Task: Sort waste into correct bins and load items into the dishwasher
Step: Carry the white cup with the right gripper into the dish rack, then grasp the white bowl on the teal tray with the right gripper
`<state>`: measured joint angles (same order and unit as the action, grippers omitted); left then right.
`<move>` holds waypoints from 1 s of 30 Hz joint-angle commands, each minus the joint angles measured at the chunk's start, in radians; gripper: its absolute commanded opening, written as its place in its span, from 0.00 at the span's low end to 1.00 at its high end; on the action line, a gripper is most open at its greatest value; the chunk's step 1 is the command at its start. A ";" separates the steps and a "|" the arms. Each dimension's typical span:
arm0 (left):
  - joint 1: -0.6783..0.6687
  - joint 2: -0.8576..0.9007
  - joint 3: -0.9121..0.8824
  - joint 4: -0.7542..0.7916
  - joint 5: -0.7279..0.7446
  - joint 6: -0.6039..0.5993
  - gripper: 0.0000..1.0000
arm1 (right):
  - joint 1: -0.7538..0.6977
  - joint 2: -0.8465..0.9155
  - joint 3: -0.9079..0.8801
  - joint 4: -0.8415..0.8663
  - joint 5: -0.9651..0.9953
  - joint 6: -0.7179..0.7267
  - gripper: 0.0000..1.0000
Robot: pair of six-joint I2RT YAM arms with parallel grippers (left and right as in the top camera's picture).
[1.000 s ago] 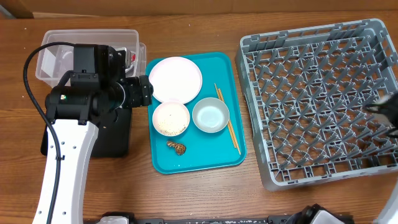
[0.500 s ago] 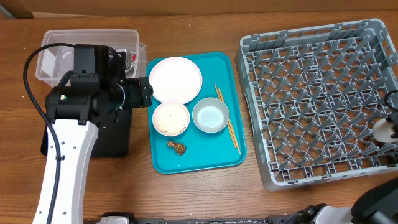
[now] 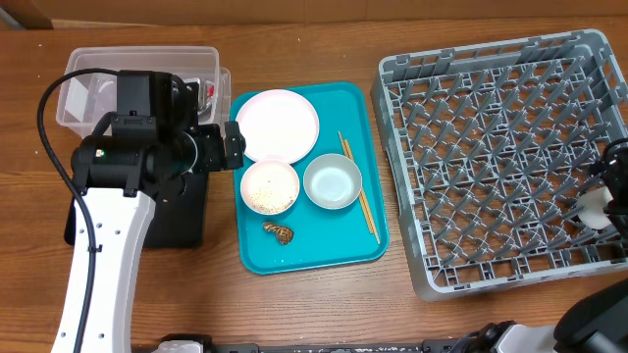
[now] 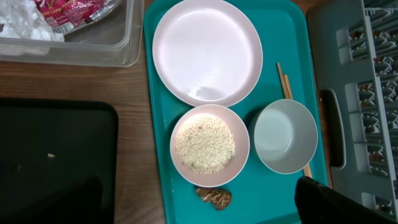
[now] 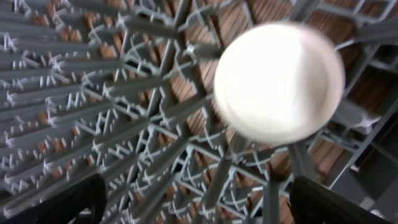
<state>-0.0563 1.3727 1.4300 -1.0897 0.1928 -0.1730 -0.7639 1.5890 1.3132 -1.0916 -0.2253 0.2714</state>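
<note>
My left gripper [image 4: 202, 210] is open and empty, hovering at the left edge of the teal tray, beside the plate. A brown food scrap lies below a pink bowl of white rice [image 4: 205, 144]. A pale blue bowl [image 4: 285, 135], a pale pink plate [image 4: 207, 51] and wooden chopsticks [image 4: 284, 84] are also on that tray. The clear tub [image 4: 118, 50] holds the red-and-white wrapper [image 4: 74, 9] and the white tissue [image 4: 25, 25]. My right gripper [image 5: 205, 202] is open above the grey dish rack [image 3: 500, 157]. The small white cup [image 5: 278, 81] lies in the rack, out of its jaws.
The black tray [image 4: 56, 155] sits left of the teal tray [image 3: 257, 257], under my left arm [image 3: 128, 162]. In the overhead view the cup [image 3: 594, 211] is near the rack's right edge. Bare wooden table lies in front.
My right gripper came in over the rack's right side with the white cup, and the cup now lies free in the rack. My left gripper edged slightly right.
</note>
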 commanded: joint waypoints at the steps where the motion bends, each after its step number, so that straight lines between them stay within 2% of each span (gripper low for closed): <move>1: 0.004 0.002 0.010 -0.005 -0.010 0.019 1.00 | 0.022 -0.045 0.031 -0.004 -0.077 -0.032 0.93; 6: 0.005 0.002 0.009 -0.016 -0.025 0.020 1.00 | 0.158 -0.130 0.082 -0.019 -0.213 -0.127 0.88; 14: 0.005 0.002 0.009 -0.071 -0.124 0.015 1.00 | 0.623 -0.160 0.145 -0.007 -0.232 -0.179 0.89; 15: 0.005 0.002 0.009 -0.082 -0.126 0.014 1.00 | 0.731 -0.141 0.145 0.006 -0.208 -0.178 0.89; 21: 0.005 0.002 0.008 -0.084 -0.126 0.011 1.00 | 1.018 -0.023 0.145 0.039 -0.105 -0.137 0.89; 26: 0.005 0.002 0.008 -0.085 -0.122 0.011 1.00 | 1.154 0.106 0.145 0.061 -0.070 -0.092 0.88; 30: 0.004 0.002 0.008 -0.085 -0.122 0.008 1.00 | 1.205 0.204 0.145 0.068 -0.014 -0.031 0.88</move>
<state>-0.0563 1.3727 1.4300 -1.1751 0.0811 -0.1730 0.4152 1.7325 1.4460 -1.0313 -0.3065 0.1783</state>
